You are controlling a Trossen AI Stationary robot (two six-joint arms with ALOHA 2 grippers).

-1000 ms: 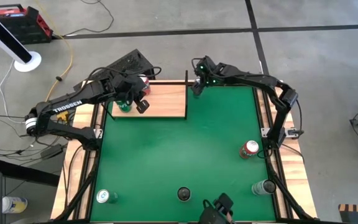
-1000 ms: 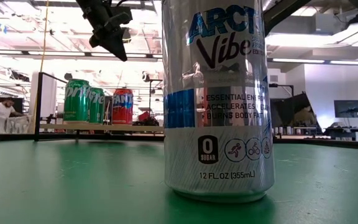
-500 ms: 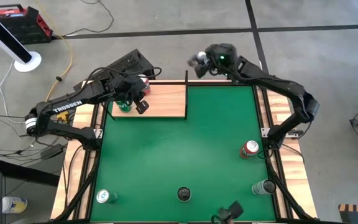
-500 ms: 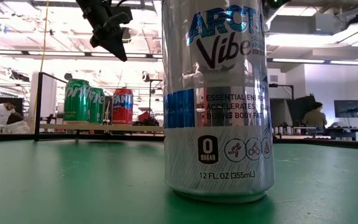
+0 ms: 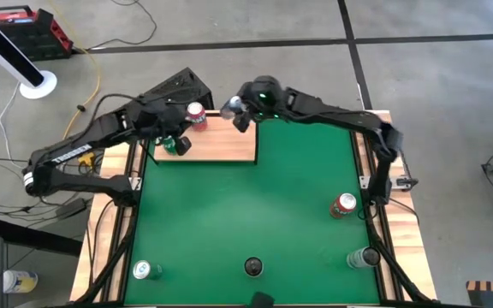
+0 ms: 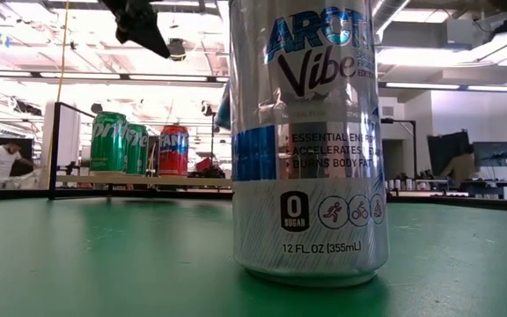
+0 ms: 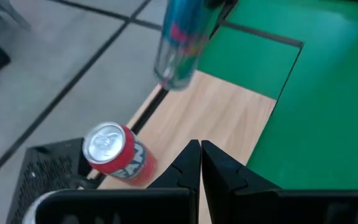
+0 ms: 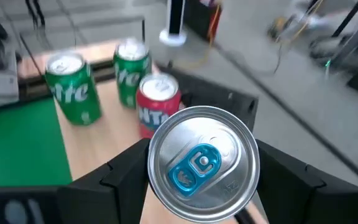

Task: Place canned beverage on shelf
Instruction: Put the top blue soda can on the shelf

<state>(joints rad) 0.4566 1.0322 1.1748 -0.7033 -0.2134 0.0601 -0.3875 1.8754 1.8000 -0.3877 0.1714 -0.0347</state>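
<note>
Left arm: I am raising it over the shelf's left end, reaching in from the left side of the table. The left gripper has its fingers pressed together with nothing between them; it hangs just above the green cans.
Shelf: the pale wooden shelf sits at the far left corner of the green mat. Two green cans and a red can stand at its left end; its right half is bare wood.
Carried can: the silver and blue can is in the air above the shelf's far right edge, not yet set down.
Right gripper: the right gripper grasps that can around its body, one finger on each side, with the can's top facing the wrist camera.
Right arm: it reaches from the right side of the table across the far edge, stretched long toward the shelf.
Step in hand: I judge this as the carry to the shelf, close to lowering.
How to do it well: I would bring the can over the bare wood, clear of the red can and the left gripper, keep it upright, lower until the base rests flat, then open.
Other cans: three cans and one near the low camera wait along the mat's near side.
</note>
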